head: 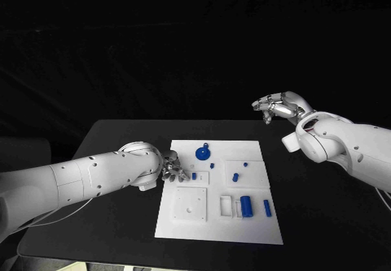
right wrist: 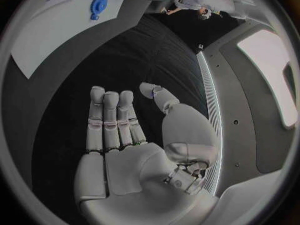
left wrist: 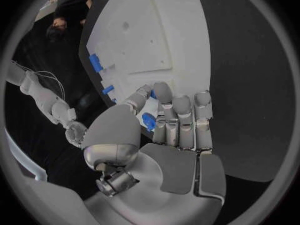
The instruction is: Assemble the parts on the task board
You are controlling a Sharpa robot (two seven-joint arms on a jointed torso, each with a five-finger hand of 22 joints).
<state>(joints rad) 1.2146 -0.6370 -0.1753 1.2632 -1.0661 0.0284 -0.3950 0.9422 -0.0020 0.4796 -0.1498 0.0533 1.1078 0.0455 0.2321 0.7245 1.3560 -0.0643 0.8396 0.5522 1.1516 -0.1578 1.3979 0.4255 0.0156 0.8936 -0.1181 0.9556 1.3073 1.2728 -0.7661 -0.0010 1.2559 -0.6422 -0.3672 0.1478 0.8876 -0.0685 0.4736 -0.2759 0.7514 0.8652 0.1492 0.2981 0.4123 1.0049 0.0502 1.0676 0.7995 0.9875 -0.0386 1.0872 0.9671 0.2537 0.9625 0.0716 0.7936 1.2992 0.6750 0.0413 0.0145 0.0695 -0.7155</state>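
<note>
White task board [head: 244, 226], scattered small blue parts [head: 247, 206]

Black table [head: 122, 226] with the white task board [head: 244, 153] on it

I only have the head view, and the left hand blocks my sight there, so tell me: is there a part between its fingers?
Observer: The left wrist view shows small blue parts lying on the task board beyond the left hand, but none between its fingers.
Operator: And the right hand, is it carrying anything?
Observer: No. The right wrist view shows the right hand with a bare palm and nothing in its fingers, with the black table beyond it.
</note>
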